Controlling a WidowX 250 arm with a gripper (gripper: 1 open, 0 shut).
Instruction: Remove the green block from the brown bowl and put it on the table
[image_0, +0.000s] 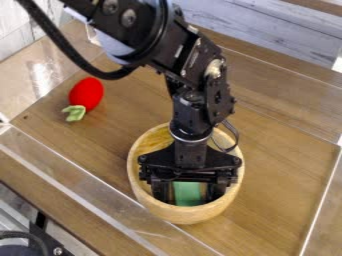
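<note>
Inside the round tan wooden bowl (144, 190), the black end effector (191, 190) stands spread wide astride the flat green block (191, 192), largely hiding it; a red strawberry toy (84, 95) lies well up-left of the bowl on the brown wood-grain bench (281, 170).

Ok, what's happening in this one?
A single robot arm has its gripper lowered straight down into the bowl, jaws open on either side of the green block lying inside. The block is not lifted, and whether the fingers touch it can't be told from this view. A strawberry toy lies on the table to the bowl's upper left, untouched.
</note>
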